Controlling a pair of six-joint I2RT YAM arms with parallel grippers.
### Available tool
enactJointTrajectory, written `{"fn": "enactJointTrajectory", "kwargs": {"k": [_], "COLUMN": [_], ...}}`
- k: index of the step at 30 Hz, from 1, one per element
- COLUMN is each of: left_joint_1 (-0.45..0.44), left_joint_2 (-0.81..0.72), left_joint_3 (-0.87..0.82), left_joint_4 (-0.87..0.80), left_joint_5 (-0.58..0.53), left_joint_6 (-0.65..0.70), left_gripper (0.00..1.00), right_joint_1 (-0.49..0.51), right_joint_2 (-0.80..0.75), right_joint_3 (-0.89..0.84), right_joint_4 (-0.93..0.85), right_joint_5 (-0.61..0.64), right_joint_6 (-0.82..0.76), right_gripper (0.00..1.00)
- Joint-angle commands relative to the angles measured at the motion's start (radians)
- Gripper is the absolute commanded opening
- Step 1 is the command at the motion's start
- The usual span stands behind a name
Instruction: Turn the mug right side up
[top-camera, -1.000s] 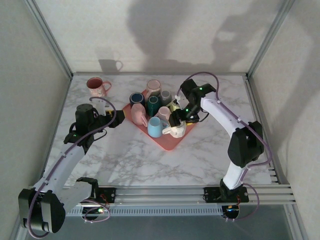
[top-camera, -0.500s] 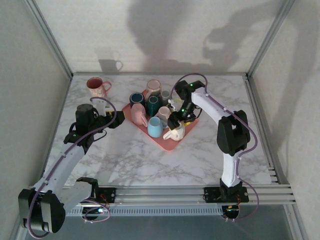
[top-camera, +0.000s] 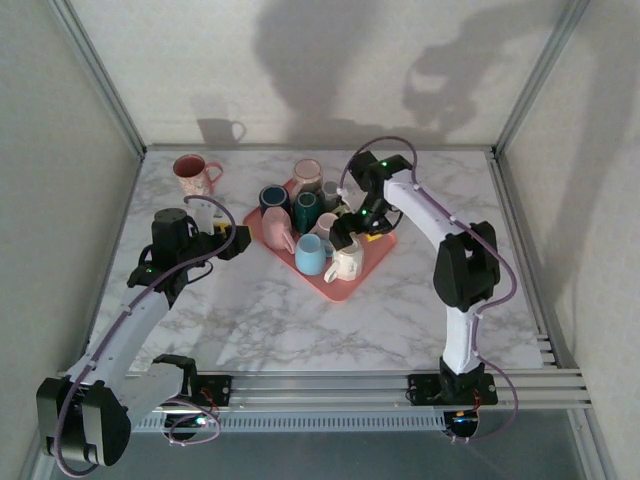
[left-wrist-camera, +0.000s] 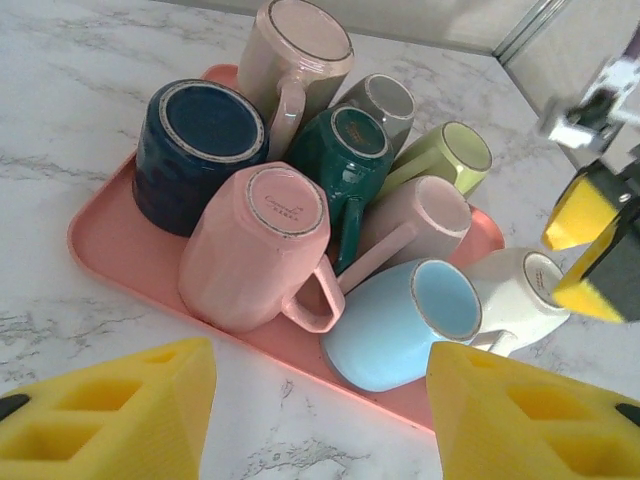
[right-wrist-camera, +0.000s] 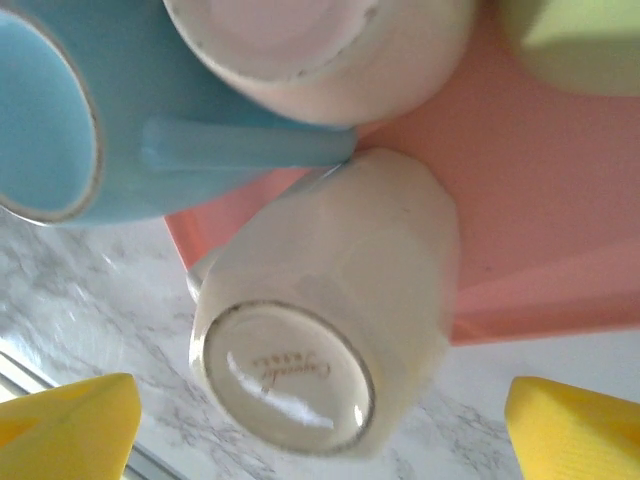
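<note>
One white mug (right-wrist-camera: 320, 300) sits bottom-up on the pink tray (right-wrist-camera: 520, 200), not turned yet. The right gripper (right-wrist-camera: 320, 430) hovers over it, jaws spread wide.

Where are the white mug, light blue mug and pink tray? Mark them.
white mug (right-wrist-camera: 283, 377), right wrist view, upturned base
light blue mug (left-wrist-camera: 385, 335), left wrist view, side wall
pink tray (left-wrist-camera: 105, 225), left wrist view, bare left corner

the left arm (top-camera: 130, 325) and right arm (top-camera: 425, 210) have white shells, black joints and black bases. a purple cable (top-camera: 375, 148) loops along each. green lights (top-camera: 385, 163) dot the right arm. the left gripper (left-wrist-camera: 320, 410) and right gripper (right-wrist-camera: 320, 430) carry yellow pads (left-wrist-camera: 110, 420).
</note>
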Motion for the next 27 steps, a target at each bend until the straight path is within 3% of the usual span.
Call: {"fn": "enactJointTrajectory", "kwargs": {"k": [1, 4, 7, 10, 18, 22, 27], "left_joint_1": [-0.008, -0.008, -0.008, -0.008, -0.008, -0.008, -0.008], "left_joint_2": [-0.001, 0.005, 0.012, 0.011, -0.014, -0.023, -0.015], "left_joint_3": [0.021, 0.022, 0.023, 0.02, -0.001, -0.022, -0.03], "left_joint_4": [0.001, 0.012, 0.02, 0.019, 0.002, 0.017, 0.005], "left_joint_5": [0.021, 0.001, -0.026, -0.038, -0.037, -0.026, 0.02], "left_joint_6": [0.029, 0.008, -0.017, -0.018, 0.017, 0.009, 0.026], "left_gripper": [0.58, 0.58, 0.58, 0.58, 0.58, 0.58, 0.58], "right_joint_1": [-0.005, 0.025, 0.089, 0.165, 0.313, 0.339, 0.363], "right_joint_2": [-0.16, -0.288, -0.386, -0.428, -0.345, -0.293, -0.22], "right_joint_3": [-0.029, -0.184, -0.321, -0.411, -0.413, -0.41, -0.388], "right_joint_4": [0.065, 0.187, 0.24, 0.316, 0.358, 0.381, 0.369], "right_joint_5": [0.06, 0.153, 0.283, 0.343, 0.47, 0.518, 0.549], "right_joint_6": [0.24, 0.528, 0.846, 1.047, 1.296, 1.393, 1.45], "right_gripper": [0.88, 0.72, 0.62, 0.6, 0.52, 0.46, 0.47]}}
